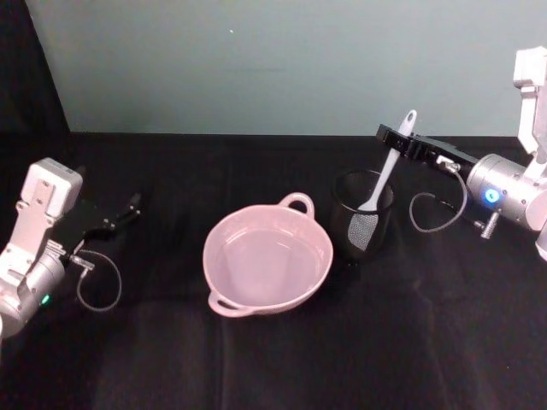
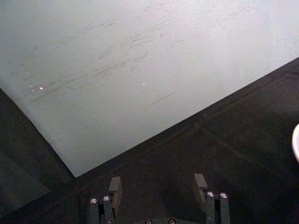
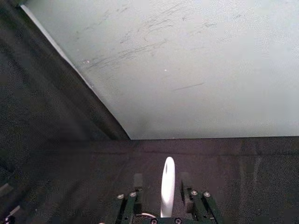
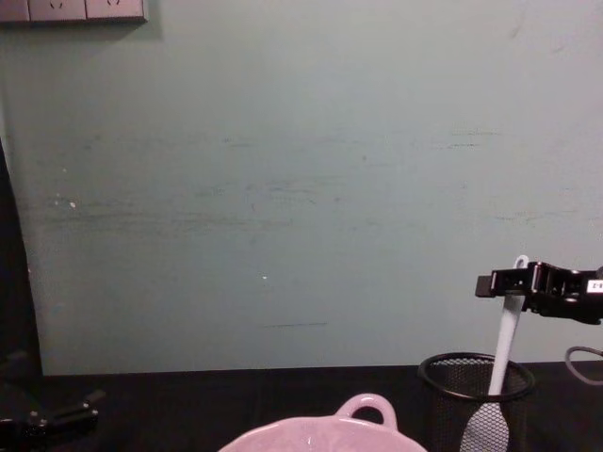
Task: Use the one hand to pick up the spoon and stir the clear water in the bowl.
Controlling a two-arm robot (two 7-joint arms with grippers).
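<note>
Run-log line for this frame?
right gripper: open, astride spoon handle | spoon: standing in black mesh cup | pink bowl: spoon not in it | left gripper: open, parked left

Room above the bowl (image 1: 267, 260) is open; mesh cup (image 1: 362, 224) stands beside.

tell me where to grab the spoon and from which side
Grip the spoon on its upper handle, coming in level from the robot's right. Its head sits down inside the mesh cup, while the slim handle leans clear above the rim. The right gripper is there, fingers open either side of it. The left gripper is parked far left.
</note>
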